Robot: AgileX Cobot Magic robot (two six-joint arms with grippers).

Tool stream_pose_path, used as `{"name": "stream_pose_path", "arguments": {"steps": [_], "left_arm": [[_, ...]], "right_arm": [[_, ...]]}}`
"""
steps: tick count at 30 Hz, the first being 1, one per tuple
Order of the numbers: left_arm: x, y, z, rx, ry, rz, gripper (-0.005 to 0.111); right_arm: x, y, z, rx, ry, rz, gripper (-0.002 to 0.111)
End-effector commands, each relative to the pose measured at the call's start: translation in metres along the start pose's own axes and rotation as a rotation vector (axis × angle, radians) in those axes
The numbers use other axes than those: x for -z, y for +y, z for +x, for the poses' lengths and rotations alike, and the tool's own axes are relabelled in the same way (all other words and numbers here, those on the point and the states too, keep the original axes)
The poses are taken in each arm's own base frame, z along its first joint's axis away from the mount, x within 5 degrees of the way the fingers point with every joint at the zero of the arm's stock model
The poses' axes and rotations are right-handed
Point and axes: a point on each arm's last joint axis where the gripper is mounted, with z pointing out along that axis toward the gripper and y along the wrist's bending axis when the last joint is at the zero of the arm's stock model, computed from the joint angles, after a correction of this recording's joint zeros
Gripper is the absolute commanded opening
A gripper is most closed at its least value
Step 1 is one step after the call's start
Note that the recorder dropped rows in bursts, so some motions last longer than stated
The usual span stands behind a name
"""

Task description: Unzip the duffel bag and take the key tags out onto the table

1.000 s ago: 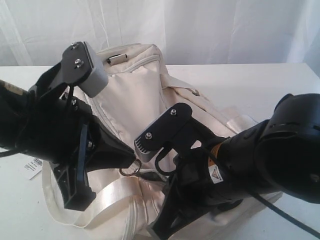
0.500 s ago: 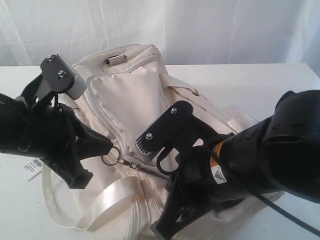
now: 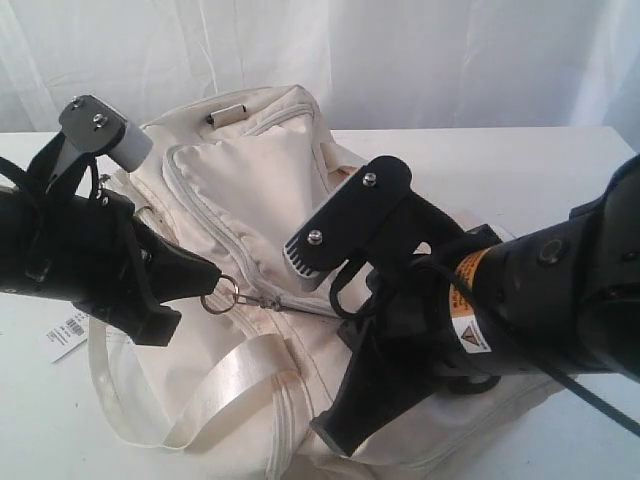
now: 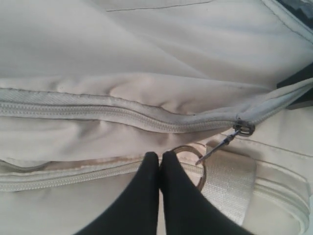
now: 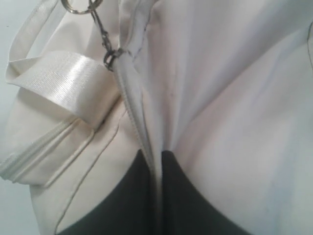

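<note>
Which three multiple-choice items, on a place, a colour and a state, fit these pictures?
1. The hang tag lies: A on the table beside the duffel bag; B on the bag; C in a pocket.
2. The bag is: A black; B cream; C red.
3. The left gripper is: A wide open; B shut on the zip's metal ring; C out of sight.
1 A: it rests on the white top. 2 B: the fabric is cream. 3 B: it pinches the ring.

White pleated curtain (image 3: 450,60) as backdrop; bright, even light; white table (image 3: 520,160) in front.
</note>
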Motion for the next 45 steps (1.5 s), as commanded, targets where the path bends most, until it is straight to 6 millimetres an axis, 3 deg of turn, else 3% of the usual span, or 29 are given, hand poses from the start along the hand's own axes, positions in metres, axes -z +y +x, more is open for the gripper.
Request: {"name": "stream_pose_path", "arguments": {"steps": [1,7,16,22,28,32,38,40,45], "left_arm": [[0.007,0.025,-0.002,-0.113,-0.042,-0.213,0.000],[0.008,0.028,-0.004,-0.124,-0.065,-0.247,0.000],[0.026,0.018,-0.011,-0.156,-0.101,-0.226,0.000],[0.029,0.001,-0.010,-0.086,-0.058,-0.058,0.000],[0.030,-0.021,-0.012,-0.095,-0.091,0.191,0.000],[0.030,-0.025,-0.016,-0.080,-0.137,0.236,0.000],[0.031,-0.027,-0.016,-0.086,-0.138,0.262,0.000],[0.031,-0.027,-0.017,-0.071,-0.146,0.270,0.000],[0.027,-0.033,-0.020,-0.041,-0.177,0.374,0.000]], "right_arm": [[0.010,-0.018,0.035,0.009,0.313,0.154,0.000],[0.013,-0.024,0.039,0.022,0.358,0.212,0.000],[0.014,-0.032,0.052,0.004,0.394,0.261,0.000],[0.015,-0.036,0.056,0.042,0.407,0.303,0.000],[0.014,-0.024,0.043,-0.032,0.223,0.164,0.001],[0.019,-0.021,0.037,-0.019,0.158,0.118,0.016],[0.042,-0.024,0.025,-0.041,0.033,0.110,0.066],[0.051,-0.023,0.020,-0.047,-0.030,0.084,0.070],[0.058,-0.014,0.011,-0.049,-0.137,-0.027,0.070]]}}
